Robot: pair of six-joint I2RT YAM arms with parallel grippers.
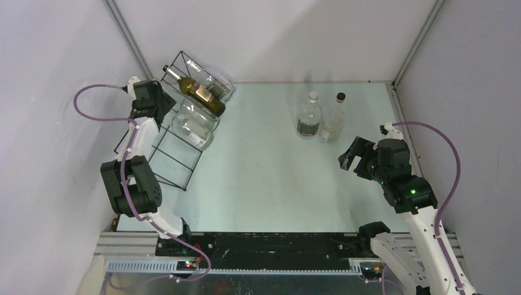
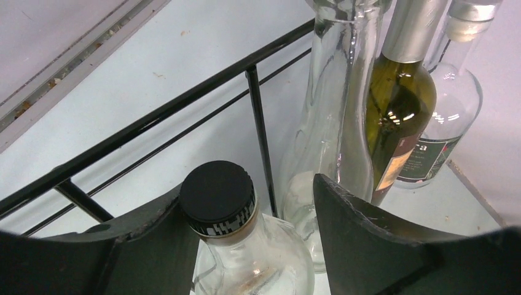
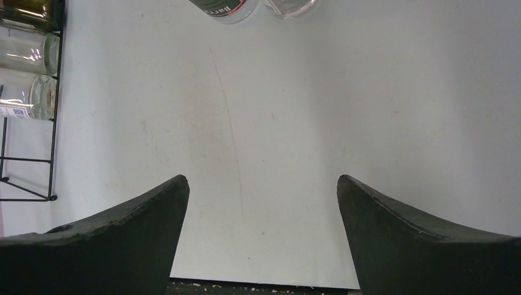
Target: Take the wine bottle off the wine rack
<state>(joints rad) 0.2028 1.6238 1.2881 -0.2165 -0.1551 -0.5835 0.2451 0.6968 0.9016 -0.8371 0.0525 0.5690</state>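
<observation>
The black-capped bottle [image 2: 218, 196] rests in the wire rack [image 2: 153, 120] at the table's far left corner, with a green bottle [image 2: 399, 123] near it. My left gripper [image 2: 249, 184] straddles its cap, partly open. One finger touches the cap and the other stands clear, so I have no hold on it. My right gripper [image 3: 261, 178] gapes wide and empty over the table [image 3: 276, 92], near two standing bottles [image 1: 309, 117].

The left arm [image 1: 132, 178] reaches far forward with its elbow raised, and the left gripper [image 1: 162, 106] has its jaws partly apart. The right arm [image 1: 410, 193] is folded nearer its base; the right gripper [image 1: 351, 157] points left, jaws wide apart
</observation>
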